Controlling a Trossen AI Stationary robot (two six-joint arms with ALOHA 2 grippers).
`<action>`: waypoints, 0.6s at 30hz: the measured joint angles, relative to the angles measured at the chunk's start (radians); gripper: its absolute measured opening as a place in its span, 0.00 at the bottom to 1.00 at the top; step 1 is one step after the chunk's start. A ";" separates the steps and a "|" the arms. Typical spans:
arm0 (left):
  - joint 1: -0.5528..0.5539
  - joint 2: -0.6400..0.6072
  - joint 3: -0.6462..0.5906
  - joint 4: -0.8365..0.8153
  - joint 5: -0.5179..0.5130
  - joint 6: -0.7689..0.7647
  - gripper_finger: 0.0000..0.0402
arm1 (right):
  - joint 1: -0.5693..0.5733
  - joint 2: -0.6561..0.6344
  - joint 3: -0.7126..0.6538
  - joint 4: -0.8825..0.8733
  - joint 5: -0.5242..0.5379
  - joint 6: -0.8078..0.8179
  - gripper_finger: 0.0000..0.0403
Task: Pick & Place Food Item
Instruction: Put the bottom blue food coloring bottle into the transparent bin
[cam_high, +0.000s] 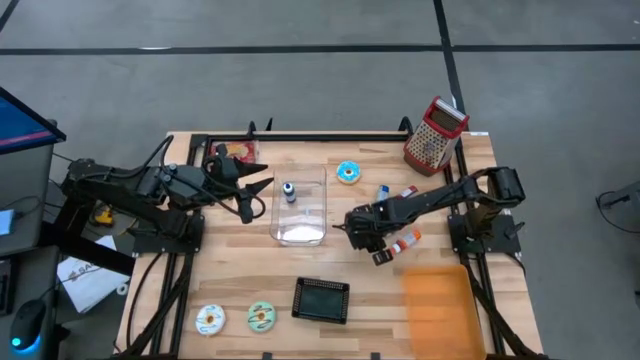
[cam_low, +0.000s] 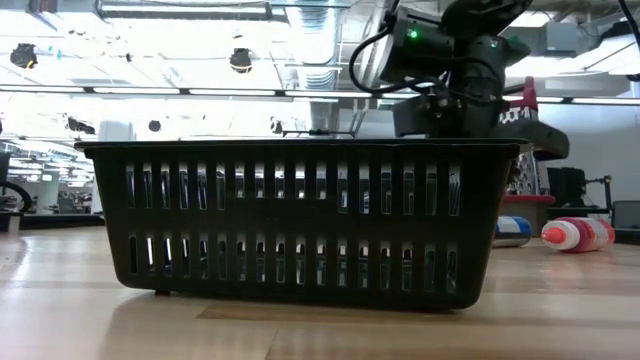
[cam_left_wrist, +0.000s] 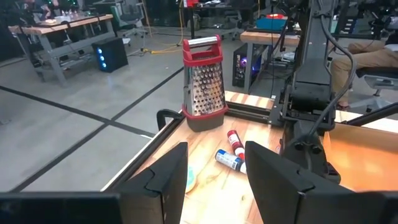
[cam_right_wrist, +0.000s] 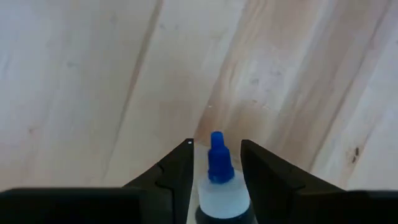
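Note:
In the right wrist view a small white bottle with a blue nozzle lies on the wooden table between the fingers of my right gripper, which points down at the table's middle right and is closing on it. From above, the gripper hides the bottle. My left gripper stands open and raised at the far left, beside a clear tub; nothing is between its fingers. A blue-iced donut lies at the far middle, and two more donuts lie near the front left. My right gripper has the bottle's white body, just behind the blue nozzle, between its two fingers. The fingers come from above, pointing down, one on each long side of the bottle. The bottle lies on the table, its nozzle pointing away past the fingertips.
A black slotted basket stands at the front middle and fills the low view. An orange board lies at the front right. A red-handled grater stands at the far right, with small bottles nearby.

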 joint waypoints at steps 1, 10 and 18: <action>0.000 0.000 0.000 0.000 0.000 -0.003 0.38 | 0.001 0.000 -0.002 0.004 -0.001 0.000 0.31; 0.000 0.000 0.000 0.000 -0.002 -0.006 0.38 | 0.001 0.000 -0.064 0.046 -0.001 0.023 0.30; 0.000 0.000 0.000 0.000 -0.004 -0.010 0.38 | 0.002 -0.003 -0.077 0.067 -0.001 0.079 0.15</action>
